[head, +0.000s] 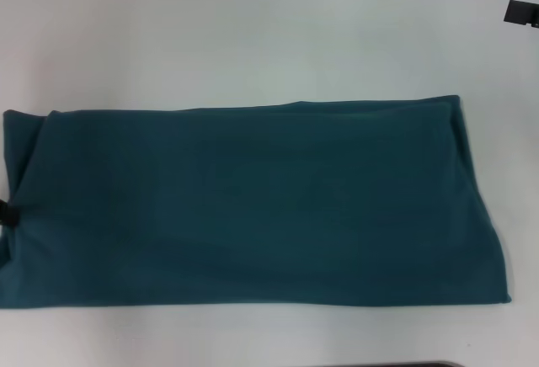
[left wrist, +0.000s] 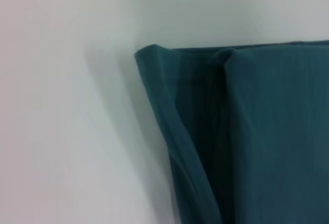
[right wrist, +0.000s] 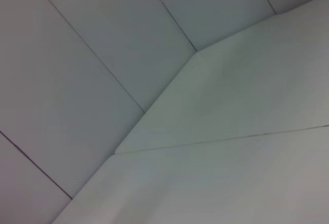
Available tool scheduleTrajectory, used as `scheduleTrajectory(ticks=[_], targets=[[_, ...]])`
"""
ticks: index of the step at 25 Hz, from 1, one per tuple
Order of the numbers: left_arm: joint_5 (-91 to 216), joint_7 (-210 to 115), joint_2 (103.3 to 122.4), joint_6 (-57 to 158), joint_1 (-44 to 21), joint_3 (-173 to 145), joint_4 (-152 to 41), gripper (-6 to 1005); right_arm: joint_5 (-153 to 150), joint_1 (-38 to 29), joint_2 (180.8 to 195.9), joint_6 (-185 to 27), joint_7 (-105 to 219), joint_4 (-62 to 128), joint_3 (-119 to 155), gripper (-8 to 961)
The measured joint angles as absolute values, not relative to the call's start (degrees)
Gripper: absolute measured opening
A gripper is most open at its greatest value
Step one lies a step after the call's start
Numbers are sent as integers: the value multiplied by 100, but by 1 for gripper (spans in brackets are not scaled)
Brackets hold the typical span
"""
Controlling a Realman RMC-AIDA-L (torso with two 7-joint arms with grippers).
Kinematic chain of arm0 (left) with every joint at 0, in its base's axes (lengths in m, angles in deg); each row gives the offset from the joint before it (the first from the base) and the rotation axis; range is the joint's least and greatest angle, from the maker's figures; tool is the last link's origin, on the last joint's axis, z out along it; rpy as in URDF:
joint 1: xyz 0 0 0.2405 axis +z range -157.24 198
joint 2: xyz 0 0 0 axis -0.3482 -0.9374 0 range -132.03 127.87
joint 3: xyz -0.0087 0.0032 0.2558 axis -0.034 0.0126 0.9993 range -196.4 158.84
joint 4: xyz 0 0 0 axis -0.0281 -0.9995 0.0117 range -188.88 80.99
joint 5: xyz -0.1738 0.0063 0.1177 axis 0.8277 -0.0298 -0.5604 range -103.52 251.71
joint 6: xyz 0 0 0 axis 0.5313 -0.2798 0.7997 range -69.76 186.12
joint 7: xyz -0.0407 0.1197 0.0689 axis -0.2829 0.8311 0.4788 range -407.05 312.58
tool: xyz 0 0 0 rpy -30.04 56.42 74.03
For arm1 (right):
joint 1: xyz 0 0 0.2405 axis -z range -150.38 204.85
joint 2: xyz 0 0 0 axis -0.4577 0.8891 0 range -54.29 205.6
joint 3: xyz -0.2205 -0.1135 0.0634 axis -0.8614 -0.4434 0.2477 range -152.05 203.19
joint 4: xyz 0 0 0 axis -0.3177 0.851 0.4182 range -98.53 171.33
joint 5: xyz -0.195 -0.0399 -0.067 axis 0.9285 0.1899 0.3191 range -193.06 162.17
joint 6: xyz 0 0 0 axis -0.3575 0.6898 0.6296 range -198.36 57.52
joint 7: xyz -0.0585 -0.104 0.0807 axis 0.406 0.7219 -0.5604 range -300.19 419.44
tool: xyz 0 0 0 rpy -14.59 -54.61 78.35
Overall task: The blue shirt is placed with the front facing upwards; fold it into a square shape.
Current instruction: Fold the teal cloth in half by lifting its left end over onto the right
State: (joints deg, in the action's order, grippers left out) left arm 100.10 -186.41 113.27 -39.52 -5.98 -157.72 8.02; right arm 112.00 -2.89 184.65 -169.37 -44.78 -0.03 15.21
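The blue shirt lies flat on the white desk as a long band, plain side up, layered folds bunched at its left end. The left gripper shows only as a dark bit at that end, and the right gripper sits well beyond the shirt's far right corner; the left's jaws are shut, but I cannot tell how the right's stand. The risk I see is a grasp at the left end catching only the top layer, so the fold skews rather than squaring.

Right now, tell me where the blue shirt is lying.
In the head view the blue shirt lies flat on the white table, folded into a long band spanning nearly its whole width, with its left end running off that side of the view.
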Motion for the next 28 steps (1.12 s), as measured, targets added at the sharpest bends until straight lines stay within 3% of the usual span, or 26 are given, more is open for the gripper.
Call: scheduleTrajectory(ticks=[10,28], targets=[[10055,-18582,11338,-4016,-662,-15828,770,0,11200,-324,18475,-16929,-4478,2,1520,719],[11507,-18261,11708,-5193,-603,-16214,1372,0,11200,-344,18472,-16911,-4409,1,1509,720]])
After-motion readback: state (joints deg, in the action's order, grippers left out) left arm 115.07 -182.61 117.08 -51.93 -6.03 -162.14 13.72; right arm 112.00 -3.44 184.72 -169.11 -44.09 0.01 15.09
